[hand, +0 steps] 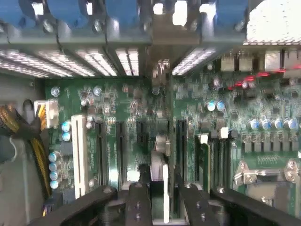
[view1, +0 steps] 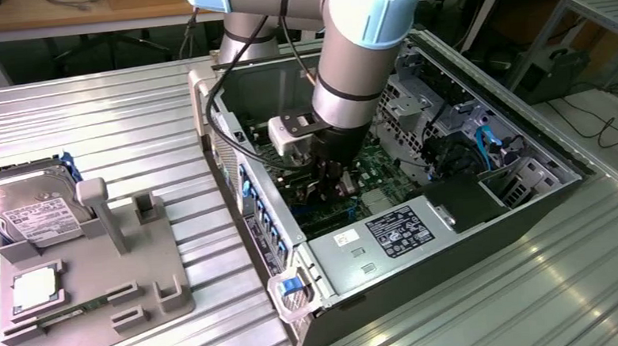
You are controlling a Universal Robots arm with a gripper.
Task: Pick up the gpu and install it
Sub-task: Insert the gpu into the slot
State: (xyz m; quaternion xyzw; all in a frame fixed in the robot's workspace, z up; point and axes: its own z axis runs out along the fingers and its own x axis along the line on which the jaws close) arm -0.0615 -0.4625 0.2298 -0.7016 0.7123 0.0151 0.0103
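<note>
The hand (view1: 326,189) reaches down inside the open computer case (view1: 522,201), grasping the gpu (hand: 160,188) edge-on over the motherboard (hand: 141,122).

In the wrist view the gpu is a thin pale strip clamped between the 2 dark fingers (hand: 137,202), its long axis running along the black expansion slots (hand: 121,150) toward the case's rear wall with blue latches (hand: 70,12); whether it touches a slot cannot be told. The exterior view shows the arm (view1: 356,51) hiding the card, and, well apart on the worktop (view1: 105,112) at that view's left, a grey holder (view1: 93,287) carrying a silver hard drive (view1: 31,207).
</note>
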